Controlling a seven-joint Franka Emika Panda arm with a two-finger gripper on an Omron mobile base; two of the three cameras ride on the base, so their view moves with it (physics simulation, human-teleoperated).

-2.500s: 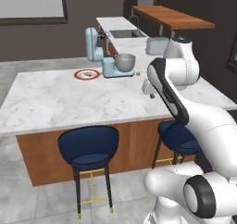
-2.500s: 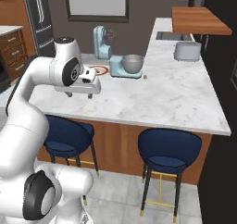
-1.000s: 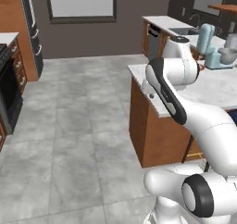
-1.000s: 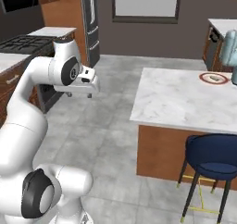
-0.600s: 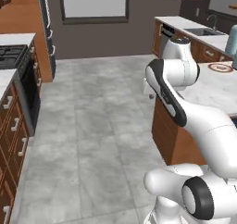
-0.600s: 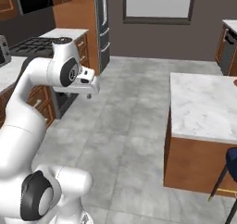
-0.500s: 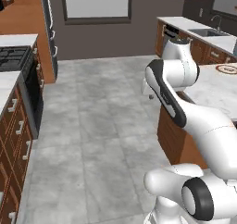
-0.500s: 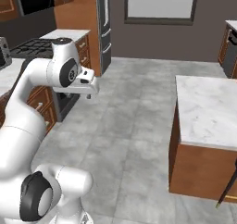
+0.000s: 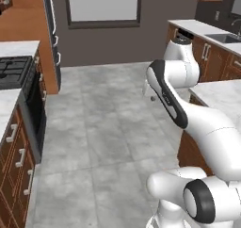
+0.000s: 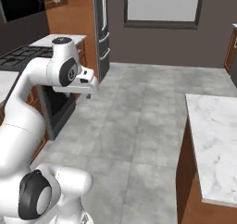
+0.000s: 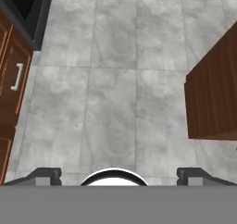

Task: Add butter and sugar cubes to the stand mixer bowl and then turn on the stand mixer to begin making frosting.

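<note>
The butter, the sugar cubes, the stand mixer bowl and the stand mixer are all out of view. My gripper (image 11: 118, 174) hangs above the grey tiled floor, pointing down. Its two dark fingertips (image 11: 44, 173) stand far apart, so it is open, and nothing is between them. In the left base view the gripper (image 9: 151, 98) is tucked close under the folded arm. The right base view has the gripper (image 10: 87, 93) in front of the stove side cabinets.
A marble island counter (image 10: 214, 135) with brown wooden sides (image 11: 210, 102) stands to my right. On the left are a black stove (image 9: 13, 70) and wooden drawers (image 9: 14, 151), with a dark fridge (image 10: 102, 28) beyond. A back counter with a sink (image 9: 209, 31) lies at the far right. Tiled floor (image 9: 103, 128) stretches between.
The whole picture has swung as the base turned left: the island has slid off to the right and the stove side has come in. The arm keeps its folded pose.
</note>
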